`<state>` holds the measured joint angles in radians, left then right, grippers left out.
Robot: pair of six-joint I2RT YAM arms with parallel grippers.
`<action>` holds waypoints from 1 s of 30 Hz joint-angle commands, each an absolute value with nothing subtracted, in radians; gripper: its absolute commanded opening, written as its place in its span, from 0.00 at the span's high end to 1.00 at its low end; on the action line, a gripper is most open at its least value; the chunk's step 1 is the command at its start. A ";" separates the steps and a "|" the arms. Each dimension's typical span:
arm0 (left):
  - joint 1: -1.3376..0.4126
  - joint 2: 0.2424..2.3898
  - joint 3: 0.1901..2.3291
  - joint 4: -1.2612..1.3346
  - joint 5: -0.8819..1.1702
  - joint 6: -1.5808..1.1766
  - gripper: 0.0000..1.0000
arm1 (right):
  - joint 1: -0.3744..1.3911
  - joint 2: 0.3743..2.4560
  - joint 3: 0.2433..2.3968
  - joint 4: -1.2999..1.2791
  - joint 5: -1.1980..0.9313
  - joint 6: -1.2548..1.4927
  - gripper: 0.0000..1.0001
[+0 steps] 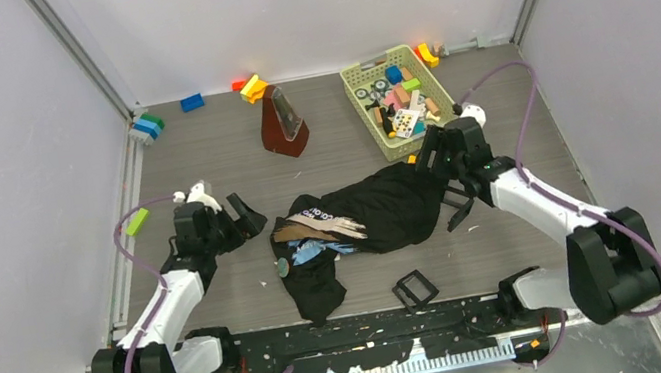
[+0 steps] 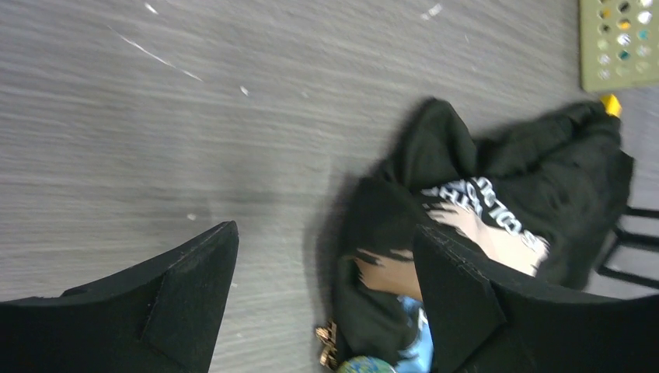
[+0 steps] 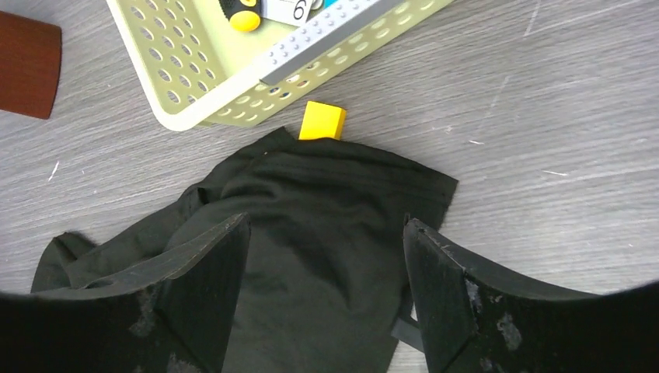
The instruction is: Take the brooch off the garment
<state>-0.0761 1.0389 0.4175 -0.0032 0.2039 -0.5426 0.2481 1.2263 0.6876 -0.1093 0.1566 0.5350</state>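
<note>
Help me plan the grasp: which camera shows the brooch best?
Left wrist: the brooch is close, gold and blue-green at the garment edge, though cut by the frame bottom. Top external shows it only as a tiny round speck. Right wrist shows just black cloth, no brooch.

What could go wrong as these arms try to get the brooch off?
The brooch sits at the edge of the crumpled garment, so the open left gripper might pinch cloth instead. The open right gripper hangs over the garment's other end, close to a yellow block and basket, and could bump them. Unpinned, the garment may drag along.
</note>
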 commanded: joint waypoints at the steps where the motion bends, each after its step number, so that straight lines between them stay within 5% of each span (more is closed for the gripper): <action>1: -0.083 1.037 0.409 -0.078 0.411 -0.631 0.16 | 0.280 1.309 0.777 -0.129 0.184 0.487 0.26; 17: -0.216 1.054 0.418 -0.143 0.450 -0.711 0.10 | 0.370 1.663 0.968 -0.243 0.134 0.490 0.33; 19: -0.224 1.063 0.424 -0.140 0.451 -0.713 0.09 | 0.382 1.682 0.990 -0.260 0.135 0.490 0.44; 24: -0.228 1.130 0.453 -0.125 0.458 -0.705 0.10 | 0.389 1.656 0.973 -0.230 0.107 0.498 0.89; 26: -0.228 1.166 0.477 -0.129 0.463 -0.692 0.13 | 0.391 1.620 0.949 -0.208 0.109 0.500 0.98; 30: -0.228 1.201 0.501 -0.121 0.446 -0.681 0.21 | 0.391 1.532 0.889 -0.147 0.109 0.503 0.99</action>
